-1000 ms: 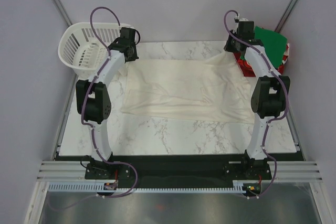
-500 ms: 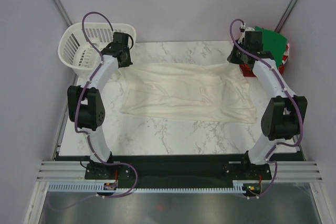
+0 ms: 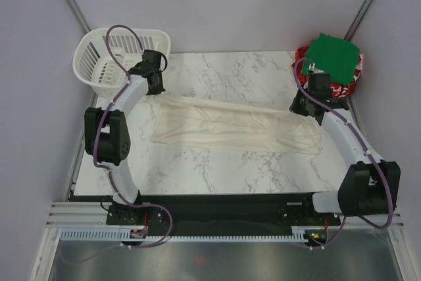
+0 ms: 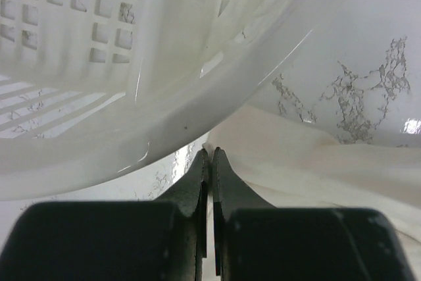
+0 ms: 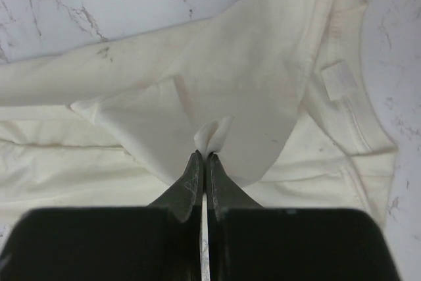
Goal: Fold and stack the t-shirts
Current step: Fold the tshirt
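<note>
Your left gripper (image 4: 209, 156) and right gripper (image 5: 202, 156) each pinch shut on the tee's (image 3: 237, 126) far edge; it runs left-right, near edge straight toward you.

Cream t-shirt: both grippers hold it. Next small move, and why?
Probably draw both pinches toward the near hem: the left gripper and right gripper are shut on the far edge of the cream t-shirt, and that edge lies only partway across, so the fold is unfinished.
</note>
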Robot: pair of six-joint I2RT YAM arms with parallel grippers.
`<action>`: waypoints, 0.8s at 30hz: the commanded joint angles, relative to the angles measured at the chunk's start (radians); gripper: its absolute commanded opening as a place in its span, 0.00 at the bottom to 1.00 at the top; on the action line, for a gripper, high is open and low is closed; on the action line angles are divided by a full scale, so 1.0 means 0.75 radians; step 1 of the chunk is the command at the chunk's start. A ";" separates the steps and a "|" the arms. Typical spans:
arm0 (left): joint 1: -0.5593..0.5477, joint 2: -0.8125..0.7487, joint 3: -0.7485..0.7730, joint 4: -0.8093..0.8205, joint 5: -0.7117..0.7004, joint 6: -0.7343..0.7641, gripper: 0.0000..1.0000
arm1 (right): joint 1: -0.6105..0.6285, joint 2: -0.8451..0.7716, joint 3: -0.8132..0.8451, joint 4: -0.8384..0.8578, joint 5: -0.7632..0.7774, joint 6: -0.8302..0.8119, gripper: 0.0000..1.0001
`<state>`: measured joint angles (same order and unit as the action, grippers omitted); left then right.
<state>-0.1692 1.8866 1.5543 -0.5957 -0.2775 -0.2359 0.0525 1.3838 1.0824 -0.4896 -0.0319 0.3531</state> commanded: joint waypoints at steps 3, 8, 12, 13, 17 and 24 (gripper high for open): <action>0.007 -0.086 -0.058 0.033 0.010 0.059 0.02 | -0.002 -0.137 -0.103 -0.018 0.147 0.096 0.00; 0.005 -0.147 -0.129 0.033 0.002 0.065 0.02 | 0.000 -0.186 -0.169 -0.051 0.169 0.096 0.00; 0.001 -0.184 -0.205 0.033 0.002 0.065 0.02 | -0.002 -0.264 -0.210 -0.077 0.167 0.100 0.00; -0.001 -0.186 -0.217 0.033 0.002 0.065 0.02 | -0.002 -0.276 -0.216 -0.087 0.173 0.102 0.00; -0.008 -0.223 -0.313 0.029 -0.010 0.047 0.02 | -0.002 -0.331 -0.281 -0.116 0.200 0.116 0.00; -0.012 -0.239 -0.430 -0.018 0.000 0.022 0.54 | -0.002 -0.336 -0.406 -0.116 0.231 0.167 0.68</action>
<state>-0.1772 1.7409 1.2404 -0.5983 -0.2607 -0.2241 0.0525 1.1259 0.8001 -0.5625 0.1078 0.4633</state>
